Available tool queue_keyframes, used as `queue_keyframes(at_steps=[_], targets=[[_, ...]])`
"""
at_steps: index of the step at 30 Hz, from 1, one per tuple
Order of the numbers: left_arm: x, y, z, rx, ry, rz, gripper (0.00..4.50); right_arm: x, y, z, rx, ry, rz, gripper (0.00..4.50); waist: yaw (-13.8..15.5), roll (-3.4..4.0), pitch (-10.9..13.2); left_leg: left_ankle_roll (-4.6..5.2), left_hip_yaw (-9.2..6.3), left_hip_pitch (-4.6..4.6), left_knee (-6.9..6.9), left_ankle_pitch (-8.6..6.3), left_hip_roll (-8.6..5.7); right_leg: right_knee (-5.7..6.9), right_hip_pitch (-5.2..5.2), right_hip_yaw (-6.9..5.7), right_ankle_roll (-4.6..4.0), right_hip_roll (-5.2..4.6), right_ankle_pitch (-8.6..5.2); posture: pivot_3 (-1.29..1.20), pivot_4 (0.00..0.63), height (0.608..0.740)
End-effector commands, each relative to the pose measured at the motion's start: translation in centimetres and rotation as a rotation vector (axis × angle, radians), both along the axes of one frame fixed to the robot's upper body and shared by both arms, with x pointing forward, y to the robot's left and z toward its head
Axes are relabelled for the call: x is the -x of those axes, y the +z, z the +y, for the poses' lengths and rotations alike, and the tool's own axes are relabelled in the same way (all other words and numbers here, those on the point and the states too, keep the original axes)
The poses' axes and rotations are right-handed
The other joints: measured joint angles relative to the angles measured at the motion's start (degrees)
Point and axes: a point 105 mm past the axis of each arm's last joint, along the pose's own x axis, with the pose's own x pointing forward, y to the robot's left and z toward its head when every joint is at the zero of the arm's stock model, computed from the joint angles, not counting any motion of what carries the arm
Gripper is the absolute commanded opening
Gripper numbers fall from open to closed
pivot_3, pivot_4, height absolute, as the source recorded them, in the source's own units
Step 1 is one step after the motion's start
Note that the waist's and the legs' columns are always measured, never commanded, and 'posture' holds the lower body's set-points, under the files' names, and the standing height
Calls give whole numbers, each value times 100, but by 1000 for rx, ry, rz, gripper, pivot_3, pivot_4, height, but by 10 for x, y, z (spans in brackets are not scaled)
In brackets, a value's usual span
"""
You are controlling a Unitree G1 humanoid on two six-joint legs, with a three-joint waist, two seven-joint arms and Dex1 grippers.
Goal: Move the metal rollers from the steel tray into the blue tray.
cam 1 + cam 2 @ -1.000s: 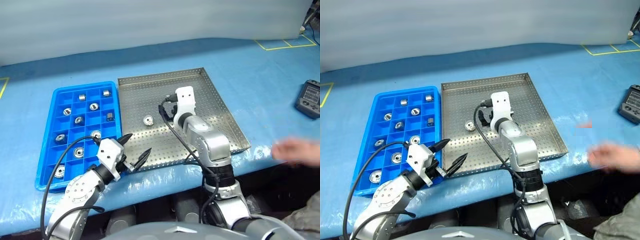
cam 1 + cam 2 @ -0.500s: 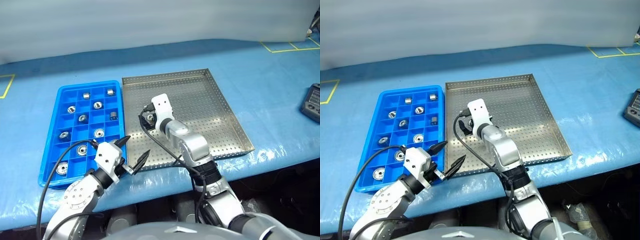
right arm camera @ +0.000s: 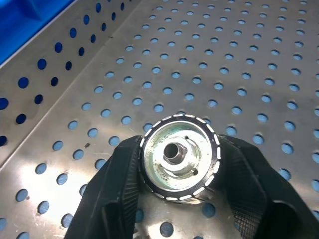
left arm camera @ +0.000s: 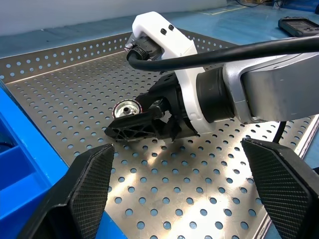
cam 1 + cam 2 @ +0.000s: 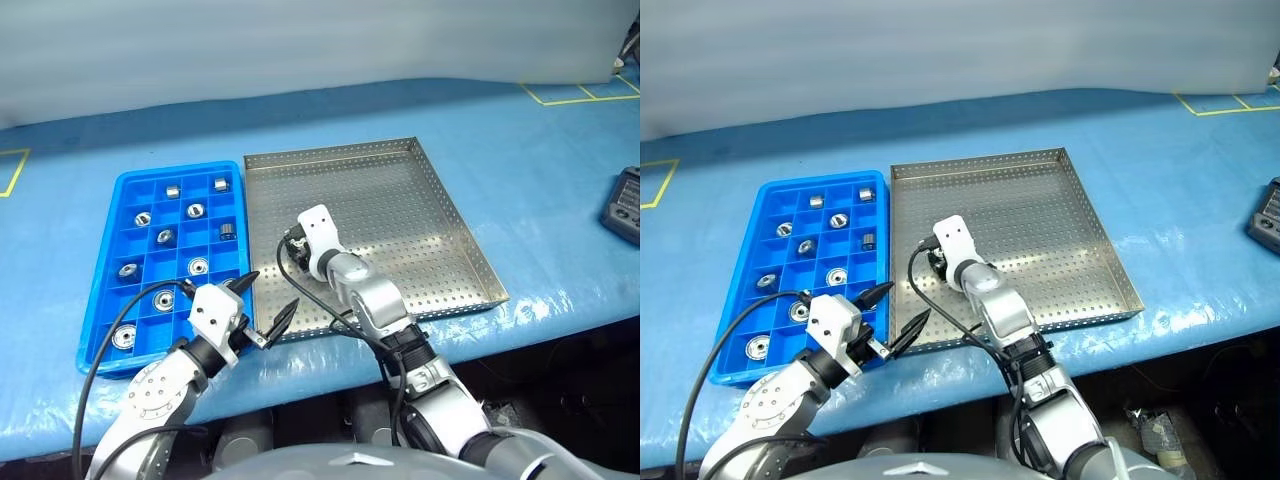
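Between the two black fingers (image 3: 114,194) of the right hand (image 3: 178,199) sits one of the metal rollers (image 3: 179,163), the pads pressed against opposite sides of its rim, so the hand is clenched on it down on the perforated floor of the steel tray (image 5: 430,190), near the edge facing the blue tray (image 5: 110,215). It looks hard, stiff and dense for its size, with a polished, ribbed rim that could slip between smooth pads; the round outer wall, taken squarely across its width, seems the safest hold. Whether it has left the floor cannot be told. The left hand (image 5: 265,300) hangs with fingers spread wide and nothing between them, over the near edge where the two trays meet. Other rollers lie one to a compartment in the blue tray on the bench (image 5: 540,130). From the head views the hand itself hides the gripped roller.
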Motion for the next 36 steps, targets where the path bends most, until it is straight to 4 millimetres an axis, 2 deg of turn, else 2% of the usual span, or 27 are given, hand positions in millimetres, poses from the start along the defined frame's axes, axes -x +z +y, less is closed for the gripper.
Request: queue_keyframes(at_steps=[1, 5, 8, 11, 15, 18, 23, 27, 30, 36], targets=[[2, 15, -2, 13, 5, -63, 4500, -1, 15, 5, -33, 9, -40, 1869, 0, 0, 0, 0, 0, 0, 0, 0, 0, 0, 0, 0, 0, 0, 0, 29, 150, 740], [2, 15, 6, 12, 56, -69, 4500, 2, 31, 14, -49, 61, -72, 1869, 3, 0, 0, 0, 0, -1, 0, 0, 0, 0, -1, 0, 0, 0, 0, 59, 150, 740], [3, 18, 24, -13, 177, -96, 4500, 8, 58, 32, -75, 175, -90, 1869, 5, 0, 1, 0, -1, -2, -2, 0, 0, 1, -3, -1, 0, 0, 0, 95, 150, 740], [6, 19, 34, -22, 247, -106, 4500, 14, 72, 44, -87, 253, -94, 1869, 47, 0, 1, 0, -4, -1, -2, 0, 2, 5, -5, -4, -3, 0, -1, 126, 150, 740], [21, 19, 49, -43, 342, -110, 4500, 27, 93, 66, -111, 387, -130, 1869, 181, -1, 0, 0, -9, 2, -10, 0, 3, 2, -3, -11, -8, 0, -5, 197, 150, 740], [35, 19, 59, -73, 421, -118, 4500, 44, 100, 84, -136, 518, -119, 1869, 287, -2, 1, 0, -9, -4, -16, -1, 2, -3, -8, -11, -10, -1, -6, 248, 150, 740], [55, 15, 66, -111, 507, -114, 4500, 67, 85, 103, -95, 672, -60, 1869, 495, -3, 2, 0, -14, -11, -16, -1, 2, -4, -12, -16, -8, -3, -19, 320, 150, 740], [69, 10, 64, -96, 543, -91, 4500, 86, 70, 112, -103, 755, 13, 1869, 623, -9, 0, -1, -17, -26, -12, -2, 2, -3, -26, -20, -8, -3, -20, 366, 150, 740], [75, 5, 65, -86, 572, -67, 4500, 95, 50, 111, -66, 774, 75, 1869, 708, -11, -2, -2, -20, -66, -6, -1, 1, 4, -66, -23, -7, -3, -18, 390, 150, 740], [78, 0, 64, -80, 568, -48, 4500, 104, 26, 104, -23, 798, 156, 1869, 856, -11, -2, -2, -20, -71, -7, -1, 1, 4, -71, -25, -7, -3, -19, 382, 150, 740]])
